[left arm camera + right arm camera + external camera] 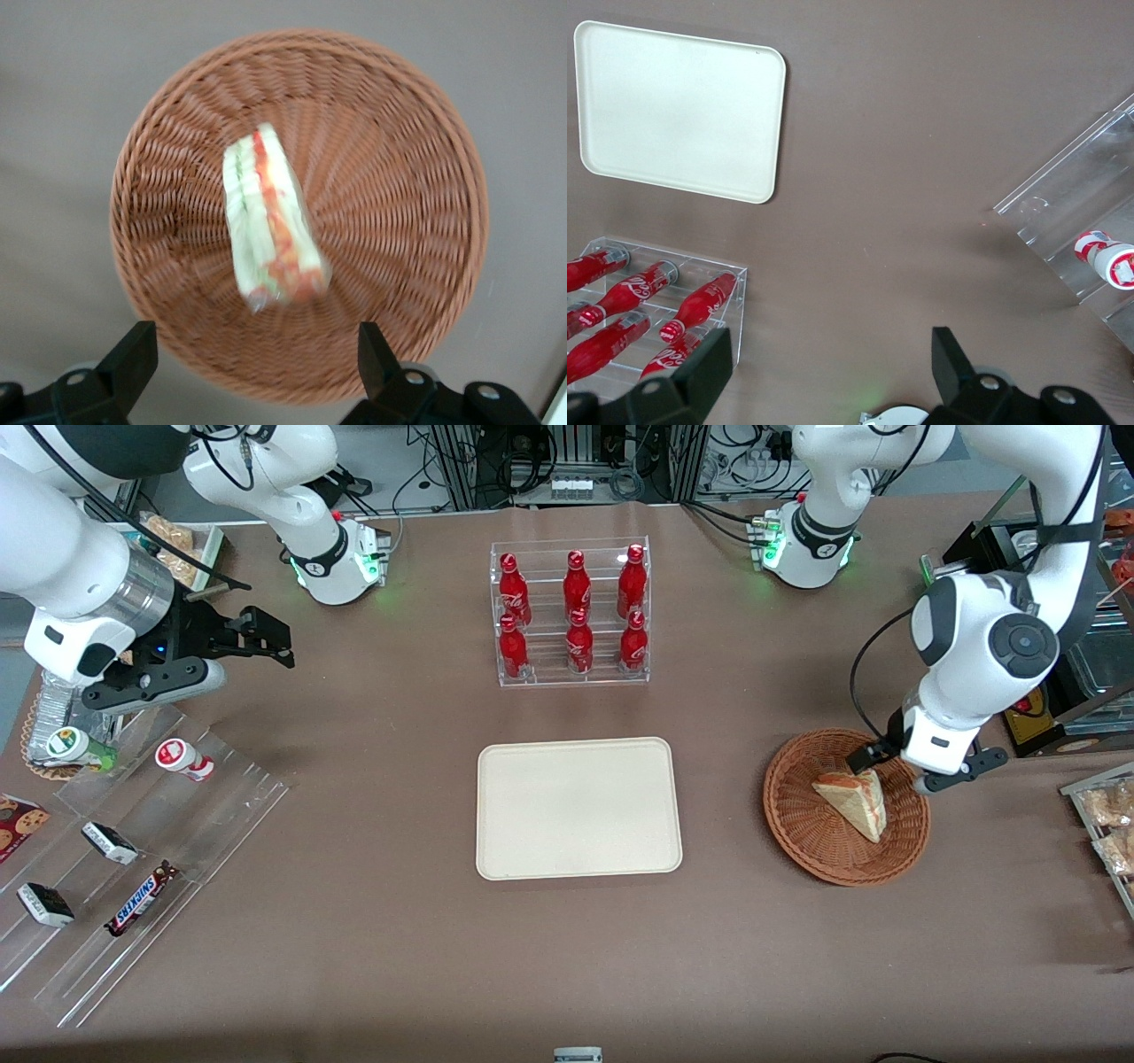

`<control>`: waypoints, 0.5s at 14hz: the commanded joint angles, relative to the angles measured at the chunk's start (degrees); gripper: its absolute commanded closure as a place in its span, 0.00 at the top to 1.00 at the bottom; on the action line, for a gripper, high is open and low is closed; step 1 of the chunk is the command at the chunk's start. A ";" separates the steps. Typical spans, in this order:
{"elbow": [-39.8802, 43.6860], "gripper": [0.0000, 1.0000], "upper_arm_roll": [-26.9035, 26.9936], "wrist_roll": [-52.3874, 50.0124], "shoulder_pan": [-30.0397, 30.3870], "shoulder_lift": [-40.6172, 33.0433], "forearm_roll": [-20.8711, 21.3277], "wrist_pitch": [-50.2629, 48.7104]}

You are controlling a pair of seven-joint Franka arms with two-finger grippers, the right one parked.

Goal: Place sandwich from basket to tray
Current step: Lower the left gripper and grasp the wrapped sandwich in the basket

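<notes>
My gripper (895, 766) hangs above the basket (797, 828), at its edge farther from the front camera, fingers (133, 359) spread wide and holding nothing. The sandwich (270, 221) lies inside the basket, below and between them, untouched. The tray (579, 808) sits well apart on the surface (753, 965).

Even, bright overhead light is cast across the table (372, 957) — shadows stay soft. Faint glare is seen on the tray (532, 815). In the left wrist view the basket (399, 177) and sandwich (270, 221) show clearly, above the gripper (257, 363) — fingers spread.
</notes>
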 commanded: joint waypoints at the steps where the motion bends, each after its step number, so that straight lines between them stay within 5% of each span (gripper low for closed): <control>1: 0.06 1.00 -0.45 -18.48 0.44 3.67 0.68 5.30; 3: 0.06 0.99 -0.36 -21.94 0.53 6.40 0.68 8.56; 4: 0.32 0.90 -0.36 -22.30 0.53 8.06 0.60 9.44; 6: 0.15 0.30 -0.36 -23.97 0.44 8.87 0.60 9.45; 7: 0.23 0.09 -0.36 -23.71 0.36 8.17 0.68 8.75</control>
